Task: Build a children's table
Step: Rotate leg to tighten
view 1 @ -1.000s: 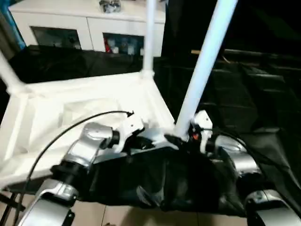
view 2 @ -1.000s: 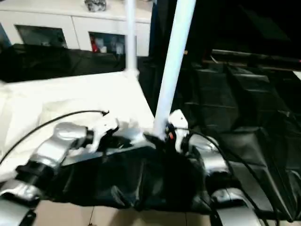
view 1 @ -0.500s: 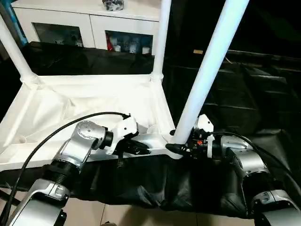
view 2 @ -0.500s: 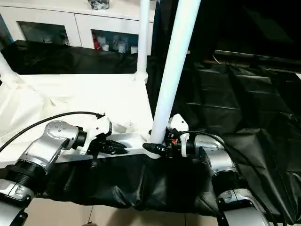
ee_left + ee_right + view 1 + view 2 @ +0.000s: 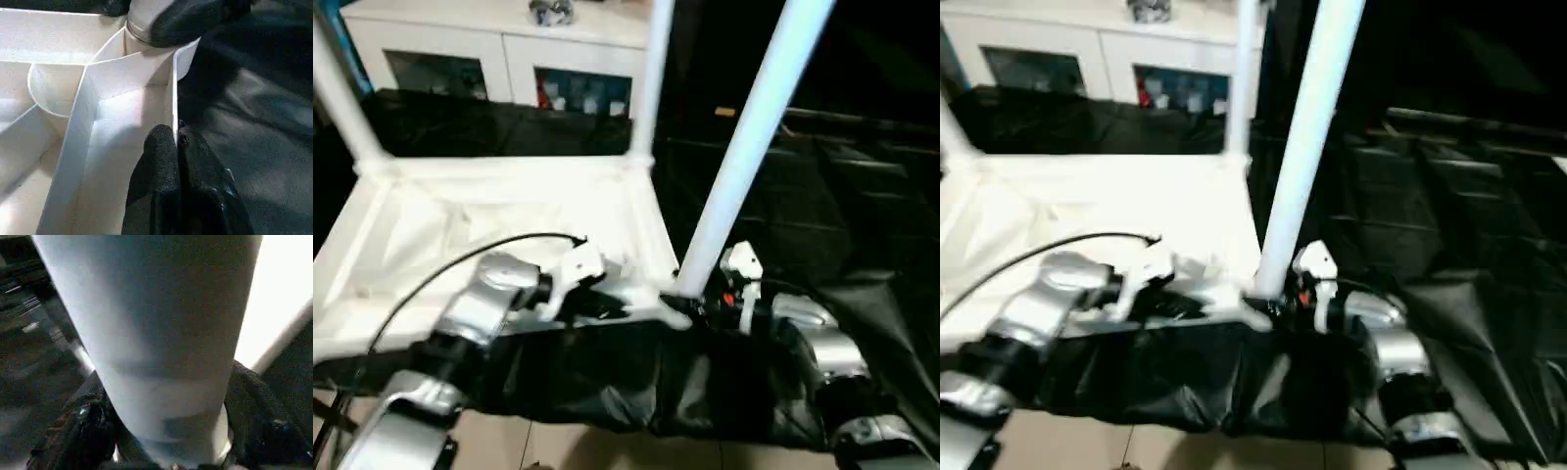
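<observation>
The left tool is pinched shut on the thin side wall of the tabletop, its two black fingers one on each face of that rim, just beside the near corner socket. The right tool has its black fingers on either side of the foot of the near leg, fairly wide apart and clasping the tube right where it meets that same socket.

The tabletop lies upside down, ribbed underside up, on a worktop draped in black cloth. Beyond the near leg, two more legs already stand in their sockets: one at the far corner on the near leg's side, one at the far corner on the opposite side. A white cabinet with glass doors stands behind the tabletop.

The step in hand looks to be seating the near leg, which leans away from the tabletop and not upright. The next move seems to call for the right tool to bring the tube upright and push it down into the socket while the left tool braces the rim against sliding.
</observation>
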You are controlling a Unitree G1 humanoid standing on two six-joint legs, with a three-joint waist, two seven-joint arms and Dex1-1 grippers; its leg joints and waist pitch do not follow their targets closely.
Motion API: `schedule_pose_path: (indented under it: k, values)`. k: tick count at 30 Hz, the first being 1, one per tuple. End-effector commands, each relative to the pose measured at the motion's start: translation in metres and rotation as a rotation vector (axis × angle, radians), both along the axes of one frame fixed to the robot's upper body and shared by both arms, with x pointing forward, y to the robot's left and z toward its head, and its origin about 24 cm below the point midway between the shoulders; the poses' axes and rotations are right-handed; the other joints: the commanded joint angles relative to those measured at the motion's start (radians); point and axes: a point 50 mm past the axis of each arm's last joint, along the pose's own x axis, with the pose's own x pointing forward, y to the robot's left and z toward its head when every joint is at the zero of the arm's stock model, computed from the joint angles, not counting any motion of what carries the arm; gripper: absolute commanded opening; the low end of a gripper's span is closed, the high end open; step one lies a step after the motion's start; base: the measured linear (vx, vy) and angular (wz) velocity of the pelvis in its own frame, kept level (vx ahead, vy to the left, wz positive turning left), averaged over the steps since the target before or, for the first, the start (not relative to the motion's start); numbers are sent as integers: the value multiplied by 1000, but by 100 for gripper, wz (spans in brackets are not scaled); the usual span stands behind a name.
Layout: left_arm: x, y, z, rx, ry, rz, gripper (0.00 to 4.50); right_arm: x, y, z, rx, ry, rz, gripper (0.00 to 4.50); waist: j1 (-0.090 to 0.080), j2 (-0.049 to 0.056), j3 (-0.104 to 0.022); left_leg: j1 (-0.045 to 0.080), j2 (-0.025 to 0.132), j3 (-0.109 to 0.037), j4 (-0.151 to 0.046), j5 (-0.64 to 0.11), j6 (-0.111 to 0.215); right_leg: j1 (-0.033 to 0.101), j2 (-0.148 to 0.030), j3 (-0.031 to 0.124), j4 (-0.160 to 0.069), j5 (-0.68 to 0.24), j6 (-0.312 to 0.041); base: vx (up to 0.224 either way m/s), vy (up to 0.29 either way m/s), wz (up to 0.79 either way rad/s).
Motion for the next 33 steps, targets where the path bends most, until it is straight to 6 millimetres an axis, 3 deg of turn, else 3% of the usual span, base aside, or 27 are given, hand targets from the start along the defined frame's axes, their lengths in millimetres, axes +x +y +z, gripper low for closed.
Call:
schedule_pose_path:
  k: [1,3,5,6,7,9,15,16,18,23,26,28,29,30,31,33]
  values:
    - [3,-16,-7,5,-8,75,0,-8,20,-21,-30,88,-11,259,-6,1,-30,-1,26,-5,-73,-273,15,33,-79,55,-107,-465,-110,0,0,0]
    - [9,-38,-9,0,-35,142,0,-2,28,-29,-72,108,-175,259,-13,2,-24,5,25,-7,-74,-308,8,26,-79,53,-118,-533,-86,0,0,0]
    - [10,-45,-9,-6,-41,161,0,0,31,-31,-81,118,-226,259,-19,-1,-24,10,21,-11,-74,-346,5,25,-80,49,-127,-598,-63,0,0,0]
    - [12,-63,-11,-5,-55,184,0,9,40,-31,-108,132,-359,259,-15,1,-29,12,22,-12,-73,-340,8,25,-84,52,-127,-587,-60,0,0,0]
    - [12,-64,-11,-5,-56,185,0,9,40,-31,-109,132,-364,259,-20,1,-28,12,22,-11,-74,-335,8,22,-80,52,-126,-575,-63,0,0,0]
    - [12,-78,-11,-5,-64,187,0,18,53,-27,-132,138,-444,259,-22,3,-34,7,22,-13,-77,-317,6,28,-79,51,-120,-520,-70,0,0,0]
    - [14,-80,-7,-6,-91,173,0,23,60,-17,-141,68,-419,329,-17,3,-37,-5,24,-7,-77,-270,29,34,-77,57,-107,-395,-101,0,0,0]
    - [14,-78,-8,-2,-94,173,0,23,59,-17,-138,68,-430,351,-15,-2,-39,-4,25,-5,-74,-249,33,35,-77,58,-103,-357,-113,0,0,0]
    - [15,-72,-9,11,-102,176,0,24,51,-19,-129,68,-454,372,-14,0,-38,-8,25,-3,-75,-226,41,38,-77,59,-97,-307,-132,0,0,0]
    - [17,-58,-13,34,-117,179,0,23,35,-16,-125,24,-432,418,-13,-2,-35,-8,26,-3,-78,-240,44,40,-78,58,-102,-334,-128,0,0,0]
    - [17,-45,-14,43,-137,184,0,17,-2,-3,-103,-70,-367,418,-6,-9,-35,-9,27,-2,-76,-237,60,43,-77,59,-105,-349,-103,0,0,0]
    - [17,-44,-13,41,-140,182,0,15,-7,0,-90,-78,-352,418,-1,-11,-37,-17,27,-3,-74,-202,78,47,-77,59,-99,-313,-105,0,0,0]
    - [17,-40,-12,37,-143,183,0,10,-26,11,-60,-110,-312,418,2,-16,-35,-18,26,-1,-72,-196,89,50,-76,58,-102,-309,-101,0,0,0]
    - [17,-40,-12,37,-143,183,0,10,-26,11,-60,-110,-312,418,3,-16,-36,-16,28,-2,-71,-194,90,47,-77,58,-100,-308,-104,0,0,0]
    - [17,-38,-13,34,-144,184,0,4,-44,20,-38,-129,-280,418,2,-15,-36,-17,26,0,-71,-195,94,47,-75,57,-101,-312,-105,0,0,0]
    - [17,-37,-13,32,-144,183,0,2,-50,24,-32,-134,-266,418,2,-19,-36,-22,25,-2,-70,-186,102,48,-75,55,-102,-327,-96,0,0,0]
